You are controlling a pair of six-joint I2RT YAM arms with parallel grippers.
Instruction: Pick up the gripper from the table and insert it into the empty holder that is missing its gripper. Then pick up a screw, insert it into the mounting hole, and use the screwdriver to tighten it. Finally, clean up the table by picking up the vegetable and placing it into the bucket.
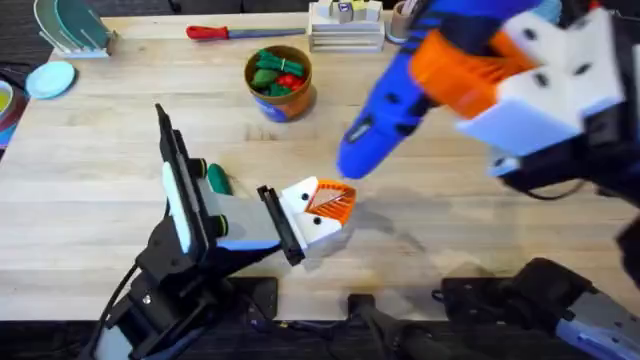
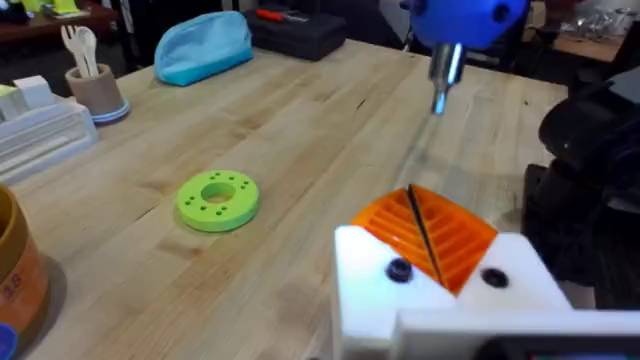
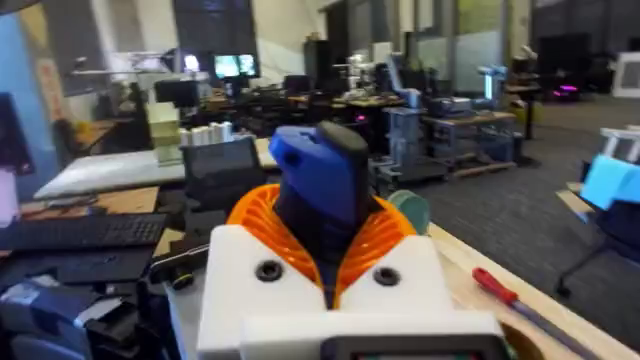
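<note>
My right gripper (image 1: pixel 487 72) hangs high over the table (image 1: pixel 120 120), shut on the blue screwdriver (image 1: pixel 390 110); its orange pads clasp the tool's body (image 3: pixel 322 195). The screwdriver slants down to the left, its metal bit (image 2: pixel 441 78) hovering just above my left gripper (image 1: pixel 325 203). That gripper is shut, its two orange ribbed wedges (image 2: pixel 430 232) pressed together in white mounts (image 2: pixel 440 300). A dark screw head (image 2: pixel 398 270) sits in one mount. The tan bucket (image 1: pixel 281 82) stands at the back with green and red toys inside. A dark green oblong vegetable (image 1: pixel 217 180) lies by the left arm.
A lime green disc with holes (image 2: pixel 218 198) lies on the table beyond my left gripper. A red-handled tool (image 1: pixel 222 32), a white stack (image 1: pixel 345 32), a cutlery cup (image 2: pixel 95 88) and a blue pouch (image 2: pixel 205 46) line the far edge. A dish rack (image 1: pixel 72 28) stands far left.
</note>
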